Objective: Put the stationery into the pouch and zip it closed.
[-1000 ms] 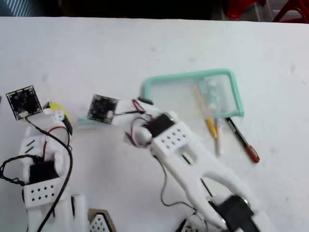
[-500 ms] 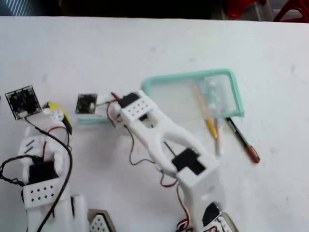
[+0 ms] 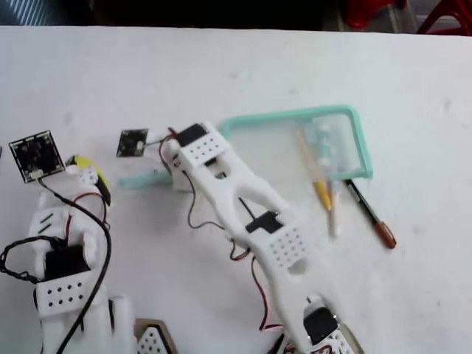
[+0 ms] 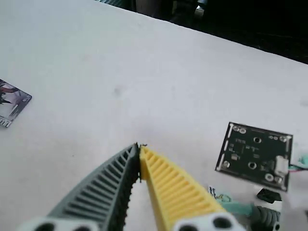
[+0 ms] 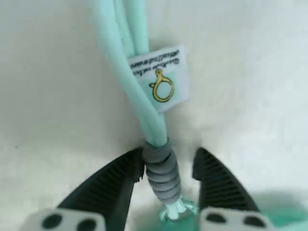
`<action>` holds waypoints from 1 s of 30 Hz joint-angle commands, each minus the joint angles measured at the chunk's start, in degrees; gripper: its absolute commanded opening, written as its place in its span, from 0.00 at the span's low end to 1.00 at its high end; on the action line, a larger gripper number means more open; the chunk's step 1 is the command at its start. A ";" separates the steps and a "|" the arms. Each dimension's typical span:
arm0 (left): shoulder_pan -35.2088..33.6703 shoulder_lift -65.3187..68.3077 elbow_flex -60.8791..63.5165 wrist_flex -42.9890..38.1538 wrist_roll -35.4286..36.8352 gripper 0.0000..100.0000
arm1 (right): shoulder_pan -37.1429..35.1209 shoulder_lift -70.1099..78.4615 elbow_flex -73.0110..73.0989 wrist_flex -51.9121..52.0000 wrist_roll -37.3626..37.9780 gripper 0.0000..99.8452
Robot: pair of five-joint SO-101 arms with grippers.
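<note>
The clear pouch [image 3: 295, 147] with a mint-green border lies flat on the white table. A yellow pen [image 3: 317, 177] and a white pen [image 3: 333, 214] lie partly in it and stick out of its near edge. Beside that corner rests a black pen with a brown end [image 3: 372, 217]. The pouch's mint cord [image 3: 144, 179] trails away to the left. My right gripper [image 5: 169, 156] stands open astride the cord's grey ferrule [image 5: 161, 168], near a white label [image 5: 161, 79]. My left gripper [image 4: 139, 151] is shut on nothing, hovering over bare table at the left [image 3: 92, 177].
The right arm [image 3: 251, 214] stretches diagonally across the table's middle, with loose red and black wires. Its camera board [image 4: 255, 154] hangs close to my left gripper. A printed card [image 4: 9, 103] lies farther left. The table's far edge [image 3: 236, 28] meets a dark background.
The right arm has swung and stretched out, carrying its wrist and camera board left and a little farther back, off the pouch's left corner. The left arm has kept still.
</note>
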 commanded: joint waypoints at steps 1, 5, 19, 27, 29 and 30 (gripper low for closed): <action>-0.40 -1.27 -2.20 -1.58 0.62 0.02 | 1.27 2.95 -9.67 2.86 0.18 0.04; -0.22 -1.27 -2.11 -1.58 0.62 0.02 | 3.03 2.15 -22.15 7.34 -0.26 0.02; -0.13 -1.19 -2.11 -1.58 0.62 0.02 | 17.45 -6.20 -61.54 8.66 -15.30 0.02; 1.71 -1.01 -1.58 -1.41 0.53 0.02 | 17.63 -19.21 -61.10 9.63 -19.78 0.02; 1.89 -1.27 -0.88 -1.85 0.53 0.02 | 17.54 -22.90 -61.10 10.51 -20.04 0.02; 2.33 -1.27 -0.62 -2.37 0.53 0.02 | 17.54 -24.66 -61.01 10.68 -20.04 0.02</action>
